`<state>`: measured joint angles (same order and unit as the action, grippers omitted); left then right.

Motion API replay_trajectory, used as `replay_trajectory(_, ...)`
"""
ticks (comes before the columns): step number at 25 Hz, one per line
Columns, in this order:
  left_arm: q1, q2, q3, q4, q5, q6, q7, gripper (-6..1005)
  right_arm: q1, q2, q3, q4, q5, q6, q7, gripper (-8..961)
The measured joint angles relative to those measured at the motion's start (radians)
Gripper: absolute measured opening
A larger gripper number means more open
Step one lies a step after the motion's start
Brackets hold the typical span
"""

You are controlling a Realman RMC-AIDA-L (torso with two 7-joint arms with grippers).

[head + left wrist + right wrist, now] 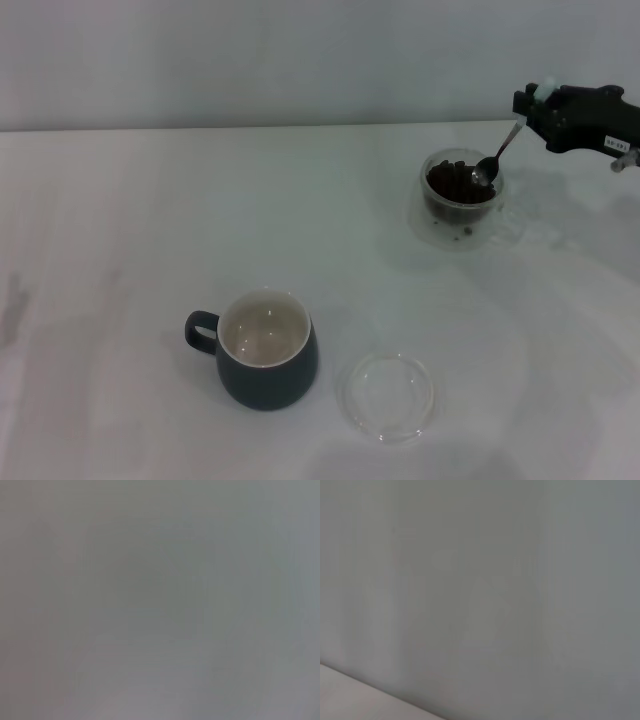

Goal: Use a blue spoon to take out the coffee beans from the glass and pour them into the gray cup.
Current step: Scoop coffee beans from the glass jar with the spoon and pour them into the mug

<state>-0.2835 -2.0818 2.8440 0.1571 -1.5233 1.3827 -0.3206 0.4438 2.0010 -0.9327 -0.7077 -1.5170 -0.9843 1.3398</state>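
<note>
R pincer (533, 106) at far right of bench (120, 220), clamped on pale handle of blue spoon (497, 155). Spoon slants down, bowl dipped into coffee beans (455, 184) inside glass (460, 200). Gray cup (264, 348) well apart, nearer the robot, to the L, upright, no beans seen inside. Flat clear dish (388, 393) just beside cup. L pincer not seen.

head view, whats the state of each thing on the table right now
glass: upright, holding coffee beans
blue spoon: tilted, bowl dipped in the glass, handle held by the right gripper
gray cup: upright, no beans visible inside
clear dish: flat on the table, nothing in it
left gripper: not in view
</note>
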Motion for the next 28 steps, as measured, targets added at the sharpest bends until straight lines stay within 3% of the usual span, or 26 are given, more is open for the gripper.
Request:
replay_trajectory(10, 0.0, 0.001, 0.0, -0.003, 0.0, -0.001, 0.0, 892, -0.011, 0.011, -0.025, 0.016, 0.003, -0.003, 0.026, 146)
replay_trajectory(28, 0.0, 0.002, 0.0, -0.019, 0.007, -0.001, 0.0, 893, -0.041, 0.011, -0.017, 0.101, 0.133, 0.022, 0.302, 146)
